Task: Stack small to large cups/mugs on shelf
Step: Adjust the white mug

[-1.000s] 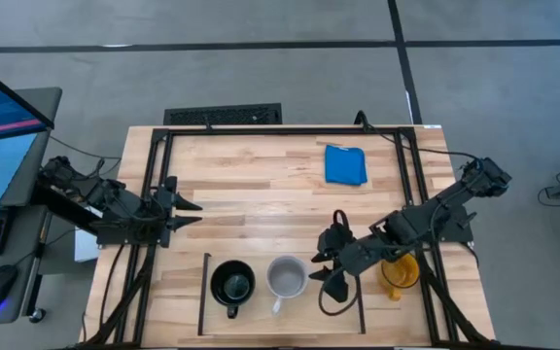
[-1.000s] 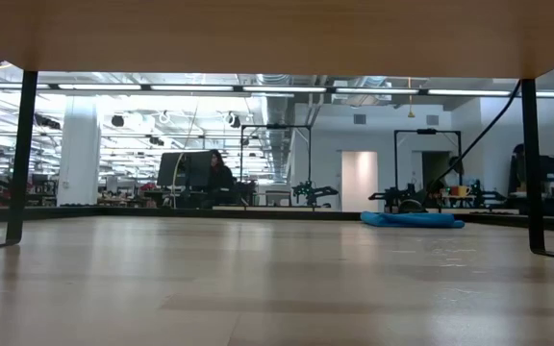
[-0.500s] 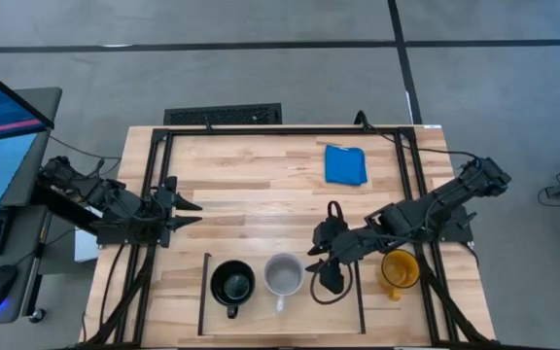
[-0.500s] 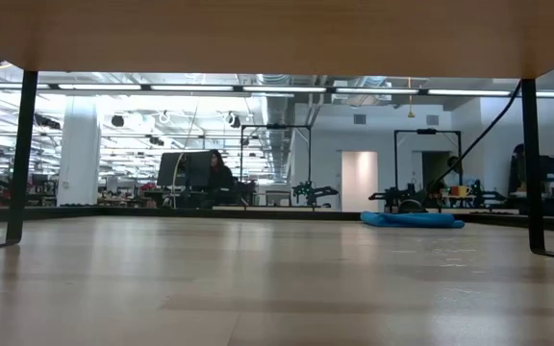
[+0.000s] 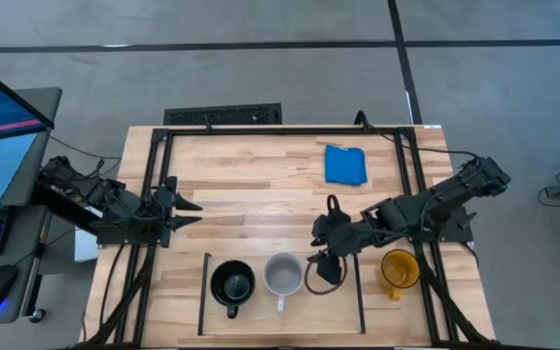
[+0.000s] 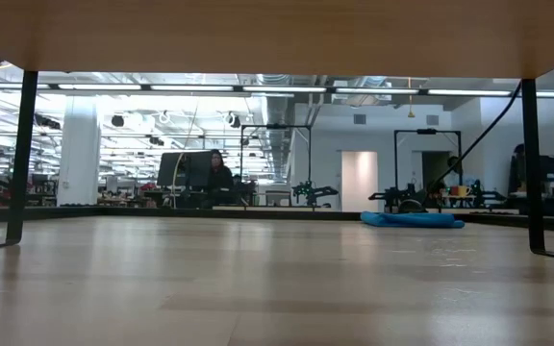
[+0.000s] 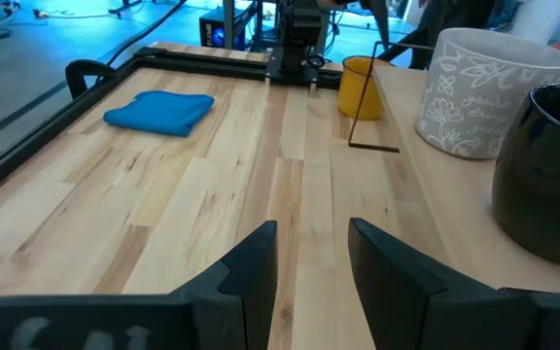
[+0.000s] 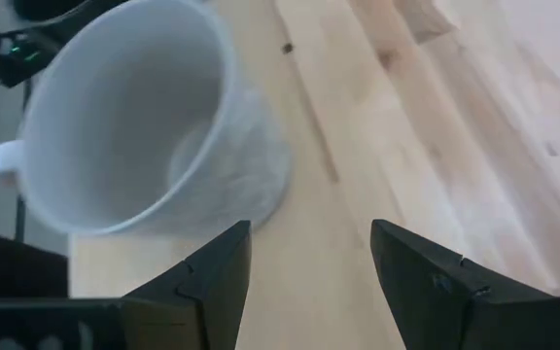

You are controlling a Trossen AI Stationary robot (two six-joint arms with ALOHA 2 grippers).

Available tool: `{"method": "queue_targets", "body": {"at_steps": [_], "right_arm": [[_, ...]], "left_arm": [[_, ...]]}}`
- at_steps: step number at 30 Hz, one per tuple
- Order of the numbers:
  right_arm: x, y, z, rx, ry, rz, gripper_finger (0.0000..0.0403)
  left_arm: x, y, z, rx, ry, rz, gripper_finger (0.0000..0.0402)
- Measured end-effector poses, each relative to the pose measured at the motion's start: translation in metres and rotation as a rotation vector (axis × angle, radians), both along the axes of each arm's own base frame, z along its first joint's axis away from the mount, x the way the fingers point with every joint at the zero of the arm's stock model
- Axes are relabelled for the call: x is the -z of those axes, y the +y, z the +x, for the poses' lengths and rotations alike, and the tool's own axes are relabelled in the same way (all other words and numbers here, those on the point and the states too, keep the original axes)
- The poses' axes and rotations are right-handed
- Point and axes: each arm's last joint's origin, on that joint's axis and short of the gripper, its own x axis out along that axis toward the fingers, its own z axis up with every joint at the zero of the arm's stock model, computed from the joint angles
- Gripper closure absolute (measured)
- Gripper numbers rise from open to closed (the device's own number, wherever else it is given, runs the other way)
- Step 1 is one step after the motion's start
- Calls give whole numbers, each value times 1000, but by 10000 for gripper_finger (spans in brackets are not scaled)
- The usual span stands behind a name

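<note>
Three mugs stand upright on their bases near the table's front edge. The black mug (image 5: 232,285) and the pale grey-white mug (image 5: 284,275) stand on the shelf (image 5: 261,311), between its two thin black bars. The yellow mug (image 5: 398,269) stands just right of the right bar (image 5: 361,297). My right gripper (image 5: 321,264) hovers open above the shelf, between the white mug (image 8: 154,126) and the right bar, and touches nothing. My left gripper (image 5: 191,212) waits open at the table's left side, with nothing between its fingers (image 7: 251,262).
A blue cloth (image 5: 345,164) lies near the far edge of the table, a little right of centre. A black metal frame (image 5: 280,130) runs along the table's edges. The middle of the table top (image 5: 261,209) is bare wood.
My right arm has swung toward the table's far edge, bringing its open gripper a little away from the white mug. The yellow mug, partly covered by the arm before, now shows in full. The white mug has shifted slightly left and turned; the other mugs have stayed where they were.
</note>
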Motion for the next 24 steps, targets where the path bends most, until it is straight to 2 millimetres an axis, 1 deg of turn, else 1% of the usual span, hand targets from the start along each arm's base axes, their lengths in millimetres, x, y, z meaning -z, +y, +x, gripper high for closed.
{"method": "queue_targets", "body": {"at_steps": [7, 11, 18, 24], "right_arm": [[-1, -20, 9, 29, -16, -34, 168], [-1, -27, 12, 31, -27, -51, 168], [-7, -31, 19, 11, -111, -63, 168], [-8, -35, 21, 20, -124, -60, 168]], "left_arm": [[0, 0, 0, -3, 0, -7, 283], [0, 0, 0, -2, 0, -7, 283], [0, 0, 0, -3, 0, -7, 283], [0, 0, 0, -3, 0, -7, 283]]}}
